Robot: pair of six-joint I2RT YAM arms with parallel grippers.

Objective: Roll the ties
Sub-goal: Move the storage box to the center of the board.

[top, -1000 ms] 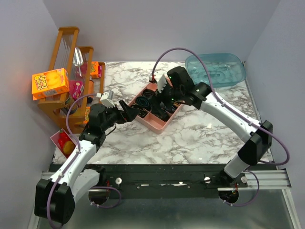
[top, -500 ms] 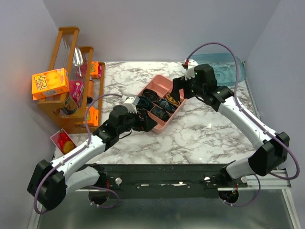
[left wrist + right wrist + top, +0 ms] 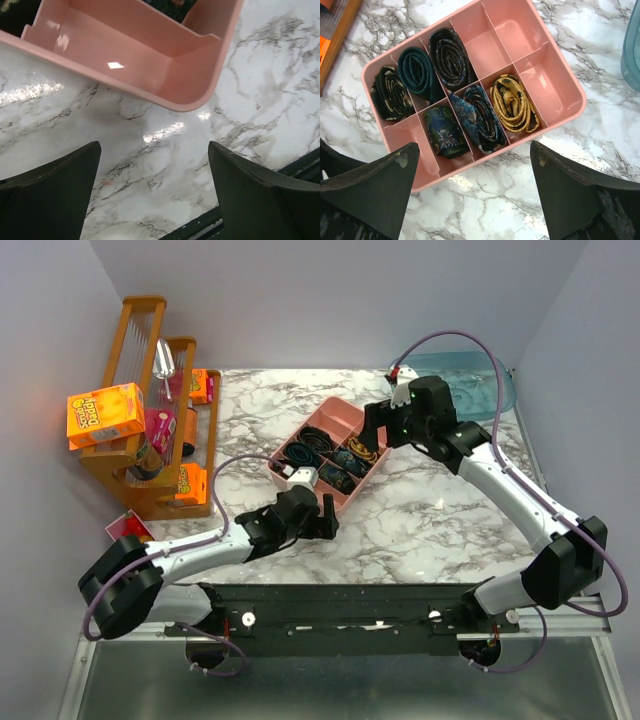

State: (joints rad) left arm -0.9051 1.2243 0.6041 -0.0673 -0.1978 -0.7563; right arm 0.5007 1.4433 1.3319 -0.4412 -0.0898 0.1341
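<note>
Several rolled ties lie in the compartments of a pink tray: dark patterned, teal, blue and yellow ones. In the top view the ties fill part of the tray at mid table. My right gripper hovers open high above the table, and the top view puts this gripper at the tray's right side. My left gripper is open over bare marble, just short of the tray's empty end compartment. Seen from above, the left gripper is in front of the tray.
A wooden rack with an orange box stands at the left. A clear blue bin sits at the back right. A red packet lies by the left arm. The black rail marks the table's near edge.
My left arm swung from the tray's left side toward the near edge and now points at the tray's front corner. My right gripper pulled back from over the tray toward its right side.
</note>
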